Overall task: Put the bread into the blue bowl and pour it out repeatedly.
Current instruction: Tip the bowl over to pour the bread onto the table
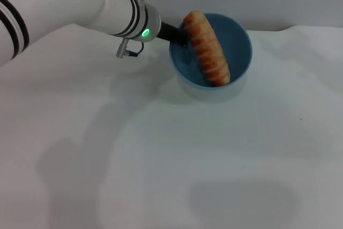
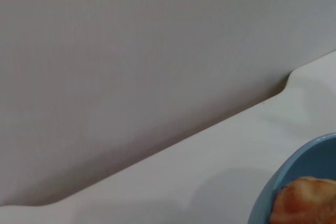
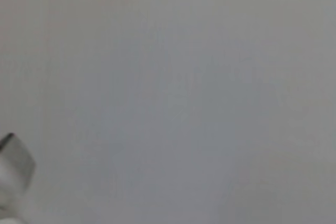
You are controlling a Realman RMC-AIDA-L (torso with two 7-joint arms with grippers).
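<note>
Now you see the bread (image 1: 208, 48) lying across the blue bowl (image 1: 239, 68), left gripper (image 1: 179, 37) at its rim, finger state indiscernible, above the white table (image 1: 177, 159).

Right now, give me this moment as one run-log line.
bread: lying in blue bowl, one end over the rim | left gripper: at bowl's rim by that end | right arm: out of head view | bowl held up off table

You're looking at a bare test bench, lab-like. White tabletop (image 1: 214, 175) meets a plain grey wall (image 2: 131, 51). Nothing domestic visible.
</note>
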